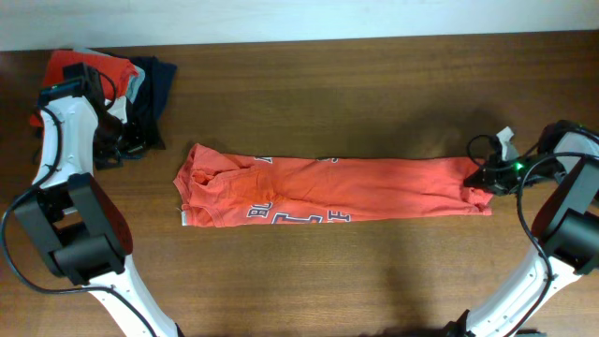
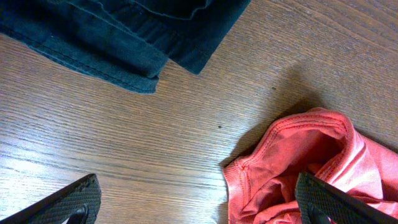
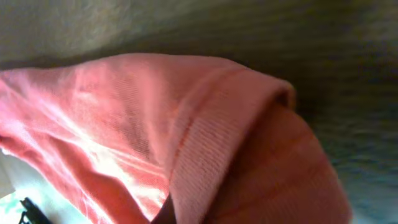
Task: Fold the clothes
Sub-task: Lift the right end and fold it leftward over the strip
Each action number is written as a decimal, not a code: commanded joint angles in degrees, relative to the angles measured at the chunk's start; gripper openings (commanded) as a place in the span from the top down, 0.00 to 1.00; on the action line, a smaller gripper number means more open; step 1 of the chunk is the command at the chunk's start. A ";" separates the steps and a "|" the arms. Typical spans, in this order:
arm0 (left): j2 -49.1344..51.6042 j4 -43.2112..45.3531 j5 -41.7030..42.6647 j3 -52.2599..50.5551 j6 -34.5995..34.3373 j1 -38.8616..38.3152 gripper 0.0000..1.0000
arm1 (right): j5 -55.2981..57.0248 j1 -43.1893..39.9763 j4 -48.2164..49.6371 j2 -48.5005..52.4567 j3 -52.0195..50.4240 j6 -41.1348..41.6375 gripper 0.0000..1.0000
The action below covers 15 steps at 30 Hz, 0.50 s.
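An orange-red T-shirt (image 1: pixel 337 192) with navy-and-white lettering lies folded into a long band across the middle of the table. My right gripper (image 1: pixel 484 178) is shut on its right end. In the right wrist view the shirt's cloth crosses the frame, and only a dark sliver of one finger (image 3: pixel 163 214) shows. My left gripper (image 1: pixel 117 145) hovers open at the far left beside the pile. In the left wrist view it (image 2: pixel 198 190) is over bare wood, and an orange-red cloth edge (image 2: pixel 292 155) lies by its right finger (image 2: pixel 329 202). Another orange-red shirt (image 1: pixel 70 64) sits in the pile.
A heap of clothes at the back left holds a dark navy garment (image 1: pixel 154 80) (image 2: pixel 124 31) and a pale grey piece (image 1: pixel 136 86). The table's far edge (image 1: pixel 299 39) runs along the top. Both arms come in from the front edge.
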 commanded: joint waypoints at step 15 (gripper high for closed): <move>-2.25 0.11 -0.02 0.98 -0.55 0.04 0.00 | 16.85 -1.77 -12.59 1.51 21.84 0.61 0.96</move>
